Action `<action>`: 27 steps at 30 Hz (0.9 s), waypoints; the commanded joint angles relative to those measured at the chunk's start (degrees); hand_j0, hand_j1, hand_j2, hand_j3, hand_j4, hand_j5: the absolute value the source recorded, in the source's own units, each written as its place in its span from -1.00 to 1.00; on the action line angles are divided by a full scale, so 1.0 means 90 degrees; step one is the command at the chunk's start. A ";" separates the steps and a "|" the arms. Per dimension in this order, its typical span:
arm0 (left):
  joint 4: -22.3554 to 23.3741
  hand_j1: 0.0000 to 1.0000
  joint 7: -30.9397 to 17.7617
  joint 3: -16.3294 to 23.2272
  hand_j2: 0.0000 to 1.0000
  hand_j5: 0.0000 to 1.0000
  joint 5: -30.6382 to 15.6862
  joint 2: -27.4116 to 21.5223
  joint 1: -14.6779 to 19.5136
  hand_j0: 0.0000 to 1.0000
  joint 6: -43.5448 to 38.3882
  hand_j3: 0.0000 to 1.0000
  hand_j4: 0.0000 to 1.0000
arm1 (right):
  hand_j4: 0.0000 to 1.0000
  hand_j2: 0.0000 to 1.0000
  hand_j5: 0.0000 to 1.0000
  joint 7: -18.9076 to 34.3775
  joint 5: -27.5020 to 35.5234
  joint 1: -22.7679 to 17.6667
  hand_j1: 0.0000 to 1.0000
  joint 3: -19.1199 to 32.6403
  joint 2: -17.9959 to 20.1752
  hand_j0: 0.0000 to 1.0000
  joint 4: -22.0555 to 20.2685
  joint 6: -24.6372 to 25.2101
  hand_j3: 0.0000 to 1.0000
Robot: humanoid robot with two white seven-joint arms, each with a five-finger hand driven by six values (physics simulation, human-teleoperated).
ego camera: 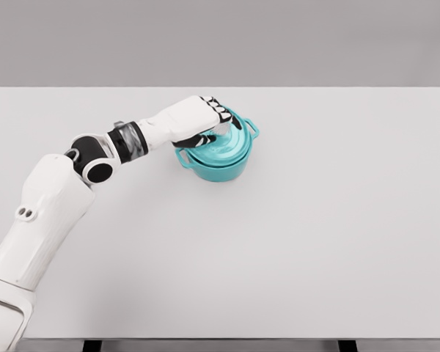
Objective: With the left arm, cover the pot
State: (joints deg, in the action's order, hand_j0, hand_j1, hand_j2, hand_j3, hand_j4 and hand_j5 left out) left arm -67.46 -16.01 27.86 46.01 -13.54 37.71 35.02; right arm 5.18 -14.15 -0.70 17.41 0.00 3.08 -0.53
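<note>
A teal pot [221, 165] with two side handles stands on the white table [315, 242], a little left of the middle and towards the back. A teal lid [231, 144] rests on top of the pot. My left hand [209, 123] lies over the lid from the left, its fingers curled around the lid's knob, which is mostly hidden under the palm. The left arm reaches in from the lower left.
Behind the table rises a plain grey wall. The table's front edge runs near the bottom of the picture, with dark table legs just showing below it.
</note>
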 commanded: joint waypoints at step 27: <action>-0.0072 0.52 0.0002 -0.0068 0.52 0.52 -0.0113 -0.0078 0.0000 0.52 -0.0002 0.52 0.52 | 1.00 1.00 1.00 0.0001 -0.0001 0.0000 1.00 -0.0001 0.0000 1.00 -0.0001 0.0000 1.00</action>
State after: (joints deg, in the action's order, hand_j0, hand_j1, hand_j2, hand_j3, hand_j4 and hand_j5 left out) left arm -68.08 -16.03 27.35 45.51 -14.18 37.71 35.09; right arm 5.18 -14.15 -0.70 17.41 0.00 3.09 -0.53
